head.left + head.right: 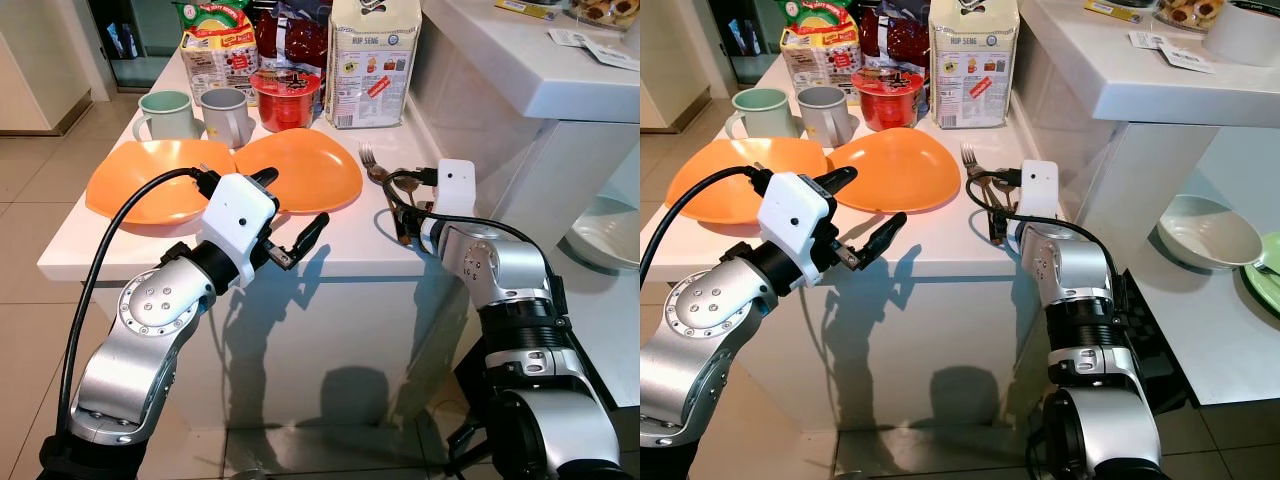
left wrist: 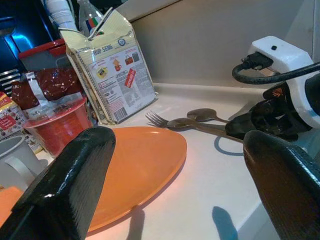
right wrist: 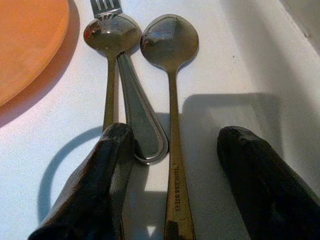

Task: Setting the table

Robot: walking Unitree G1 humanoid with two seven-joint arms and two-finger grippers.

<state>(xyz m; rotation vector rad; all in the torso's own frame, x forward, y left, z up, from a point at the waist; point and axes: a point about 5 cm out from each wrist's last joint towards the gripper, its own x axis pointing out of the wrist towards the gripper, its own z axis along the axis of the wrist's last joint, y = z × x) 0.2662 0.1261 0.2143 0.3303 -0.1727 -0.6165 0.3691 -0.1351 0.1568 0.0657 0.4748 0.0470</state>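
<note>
Currently, picking cutlery.
right gripper [image 3: 170, 185]: fingers spread, empty, straddling spoon [image 3: 172, 100] handle, frame centre.
left gripper [image 1: 290, 215]: spread, empty, hovering centre-left.
fork [image 3: 137, 107]: touching second spoon [image 3: 111, 55], beside plate [image 1: 300, 165].
tip: close on one handle only.

Home kitchen: white counter [image 1: 330, 245] bearing orange plates [image 1: 300, 168], mugs [image 1: 226, 115], flour bag [image 1: 372, 60], cutlery [image 3: 170, 45]; tiled floor [image 1: 30, 300].
</note>
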